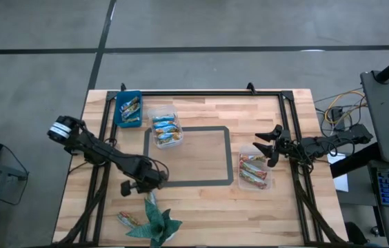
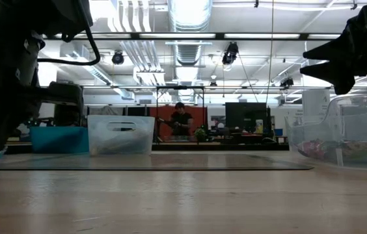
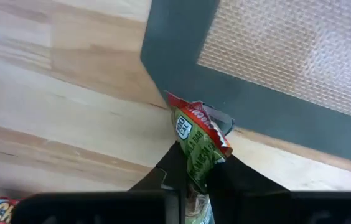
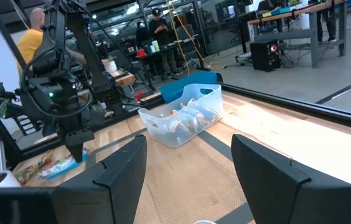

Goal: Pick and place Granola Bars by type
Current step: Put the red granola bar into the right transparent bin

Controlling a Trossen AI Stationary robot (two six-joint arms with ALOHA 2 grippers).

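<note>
The left gripper (image 3: 194,180) was closed tight on a green and red granola bar (image 3: 198,146), which stuck out from between its fingers, right over the corner of the dark mat (image 3: 250,93). The right gripper (image 1: 269,146) waited open beside a clear tub (image 1: 255,172) of bars.

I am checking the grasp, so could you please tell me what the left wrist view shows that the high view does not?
Only the left wrist view shows the left claw shut on a green granola bar, with the grey mat border behind it. Only the high view shows the right claw open above the clear tub, and the blue bin. Both share the wooden table.
</note>
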